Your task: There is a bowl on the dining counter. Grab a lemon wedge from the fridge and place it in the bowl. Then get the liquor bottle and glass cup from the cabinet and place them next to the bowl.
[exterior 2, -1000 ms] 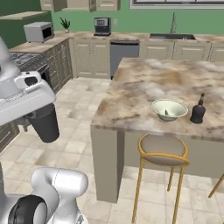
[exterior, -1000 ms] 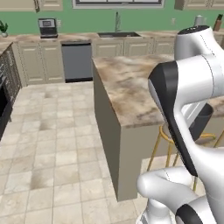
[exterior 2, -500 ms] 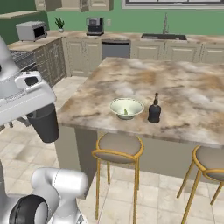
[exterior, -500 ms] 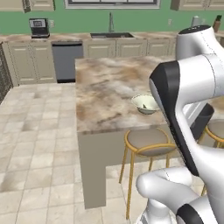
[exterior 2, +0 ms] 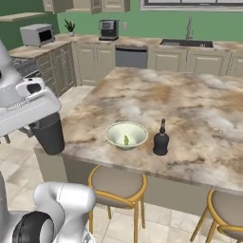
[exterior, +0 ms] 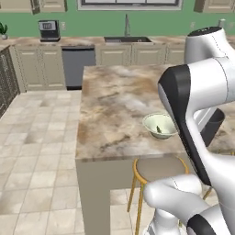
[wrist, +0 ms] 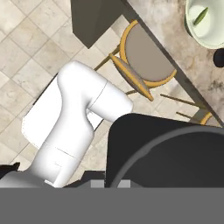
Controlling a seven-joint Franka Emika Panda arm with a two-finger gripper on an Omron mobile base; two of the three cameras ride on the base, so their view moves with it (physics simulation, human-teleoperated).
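The jaws are clamped narrow on the dark glass cup point(exterior 2: 49, 135), held in the air off the near left corner of the table point(exterior 2: 204, 107), well apart from the bowl point(exterior 2: 126, 135). In the hand view the cup point(wrist: 166, 153) looms large at the bottom. The bowl point(exterior: 159, 125) sits near the table's front edge with the lemon wedge point(exterior 2: 126, 140) inside it. The liquor bottle point(exterior 2: 161, 139) stands upright just beside the bowl. A stool point(exterior 2: 116, 182) stands below that edge.

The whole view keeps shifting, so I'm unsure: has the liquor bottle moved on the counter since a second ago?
No. The liquor bottle stands just right of the bowl in the right base view, as before; the base drove.
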